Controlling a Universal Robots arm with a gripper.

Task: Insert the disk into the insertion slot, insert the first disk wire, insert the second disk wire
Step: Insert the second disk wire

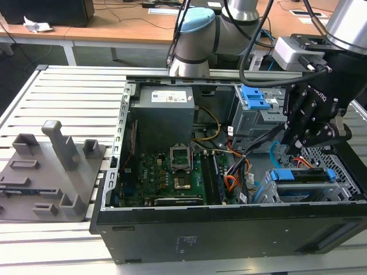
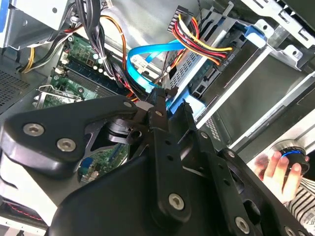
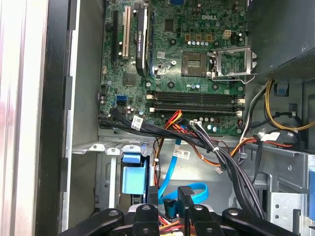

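The disk (image 1: pixel 298 176), silver in its blue carrier, lies inside the insertion slot (image 1: pixel 339 163), a grey perforated cage on the exterior view's right side of the open case. My black gripper (image 1: pixel 292 146) hangs just over the cage's inner end. In both wrist views the gripper (image 2: pixel 173 101) (image 3: pixel 170 199) is shut on the end plug of the second disk wire (image 2: pixel 147 54) (image 3: pixel 173 162), a thin light-blue cable that loops up from it. The first disk wire (image 2: pixel 204 42), a red, yellow and black bundle, ends in a black plug seated against the disk's end.
A taller grey bay with a blue latch (image 1: pixel 255 98) stands behind the cage. The motherboard (image 1: pixel 166 172) and power supply (image 1: pixel 163 112) fill the case. Black cables (image 3: pixel 216 152) cross near the gripper. A grey fixture (image 1: pixel 51 166) lies outside. A person's hand (image 2: pixel 278 169) rests nearby.
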